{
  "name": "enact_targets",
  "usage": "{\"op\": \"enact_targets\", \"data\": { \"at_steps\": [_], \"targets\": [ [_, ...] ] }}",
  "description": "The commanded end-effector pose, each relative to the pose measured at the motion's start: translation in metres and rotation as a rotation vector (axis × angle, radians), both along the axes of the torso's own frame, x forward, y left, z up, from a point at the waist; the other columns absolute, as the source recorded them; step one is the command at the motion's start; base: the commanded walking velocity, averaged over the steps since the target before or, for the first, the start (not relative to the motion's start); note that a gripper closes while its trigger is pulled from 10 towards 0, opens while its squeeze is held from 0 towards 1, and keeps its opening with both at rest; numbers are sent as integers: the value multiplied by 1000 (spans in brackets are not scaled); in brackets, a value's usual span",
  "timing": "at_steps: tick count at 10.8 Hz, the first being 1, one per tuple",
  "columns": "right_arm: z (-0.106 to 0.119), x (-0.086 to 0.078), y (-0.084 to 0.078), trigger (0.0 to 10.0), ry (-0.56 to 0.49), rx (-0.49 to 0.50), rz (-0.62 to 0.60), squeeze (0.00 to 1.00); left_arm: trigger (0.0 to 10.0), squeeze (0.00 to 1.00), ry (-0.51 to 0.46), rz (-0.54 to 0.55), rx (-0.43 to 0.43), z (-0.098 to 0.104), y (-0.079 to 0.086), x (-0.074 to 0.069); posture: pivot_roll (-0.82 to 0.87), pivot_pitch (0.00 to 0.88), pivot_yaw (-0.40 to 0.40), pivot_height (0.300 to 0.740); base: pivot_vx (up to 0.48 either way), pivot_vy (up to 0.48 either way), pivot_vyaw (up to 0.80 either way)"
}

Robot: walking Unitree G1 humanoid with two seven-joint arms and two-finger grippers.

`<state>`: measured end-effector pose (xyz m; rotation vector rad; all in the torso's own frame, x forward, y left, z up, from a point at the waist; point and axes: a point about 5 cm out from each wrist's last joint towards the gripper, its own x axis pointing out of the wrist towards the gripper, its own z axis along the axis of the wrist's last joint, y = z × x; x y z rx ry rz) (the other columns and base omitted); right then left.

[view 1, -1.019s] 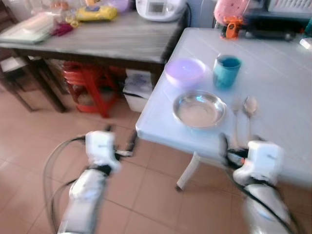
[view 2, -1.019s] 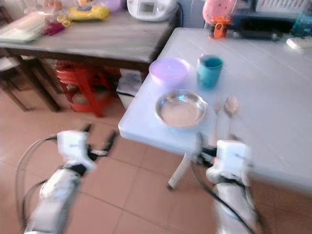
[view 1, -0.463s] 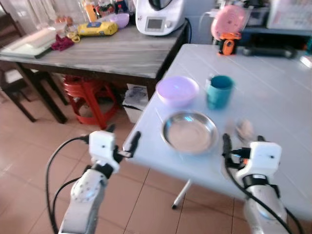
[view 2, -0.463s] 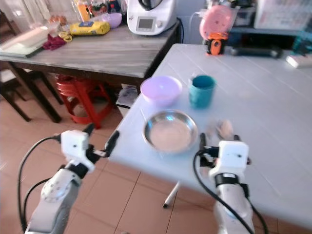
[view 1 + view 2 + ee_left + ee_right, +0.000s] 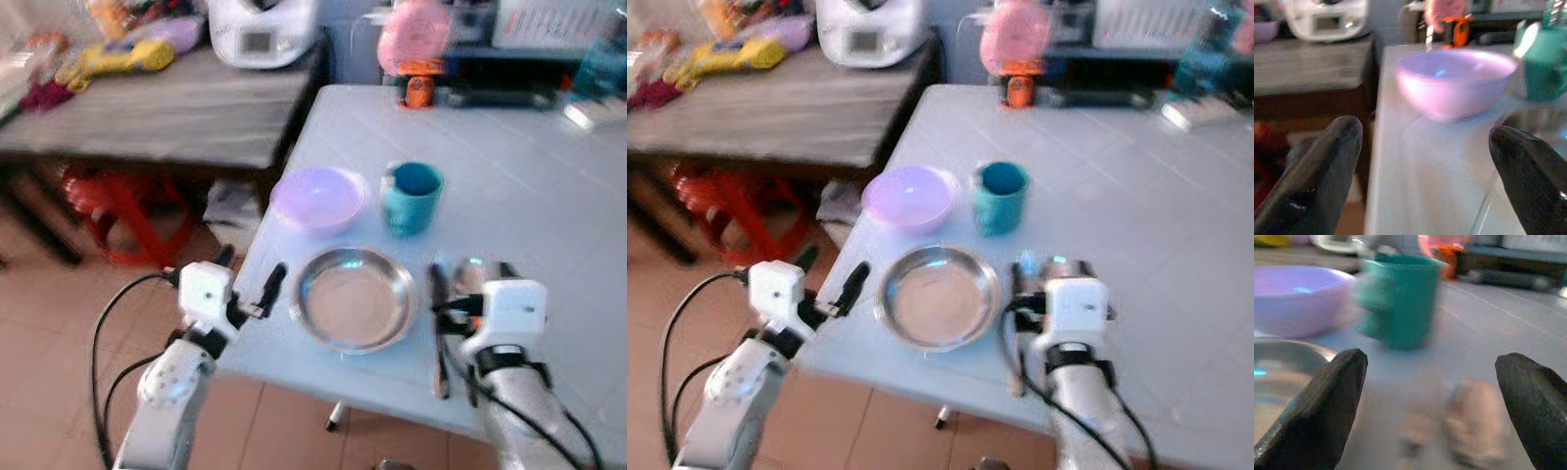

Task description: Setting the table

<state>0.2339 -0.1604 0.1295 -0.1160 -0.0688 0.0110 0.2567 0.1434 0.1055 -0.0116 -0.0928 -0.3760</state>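
On the white table (image 5: 549,186) stand a purple bowl (image 5: 316,196), a teal cup (image 5: 411,197) and, nearer the front edge, a steel plate (image 5: 353,299). A spoon (image 5: 1474,421) and a blurred fork (image 5: 1415,426) lie right of the plate. My right gripper (image 5: 470,279) hovers open just over them, its fingers (image 5: 1317,406) spread to either side. My left gripper (image 5: 250,274) is open at the table's left edge, beside the plate. In the left wrist view it faces the bowl (image 5: 1454,83), with the cup (image 5: 1545,63) behind.
A wooden side table (image 5: 167,113) to the left carries a white appliance (image 5: 260,34) and a yellow pack (image 5: 116,57); a red stool (image 5: 122,206) sits beneath it. A pink and orange object (image 5: 416,49) stands at the back of the white table. Tiled floor lies below.
The camera has moved in towards the white table. Both grippers now reach over its front edge: the right one above the spoon and fork, the left one beside the plate.
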Motion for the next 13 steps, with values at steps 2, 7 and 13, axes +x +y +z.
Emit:
{"op": "enact_targets", "data": {
  "at_steps": [2, 7, 13],
  "targets": [
    [3, -1, 4, 10000, -14, 11, 22, 0, 10000, 0, -3, 38, 54, 0, 8, -2, -51, 116, 76, 740, 0, 0, 0],
    [-1, -4, 7, 10000, 40, 68, 53, 0, 10000, 0, 9, -98, 31, 0, 5, -11, -48, 117, 79, 740, 0, 0, 0],
    [-7, -7, 8, 10000, 135, 176, 108, 0, 10000, 0, 24, -331, -22, -1, -1, -21, -59, 124, 75, 740, 0, 0, 0]
  ]
}}
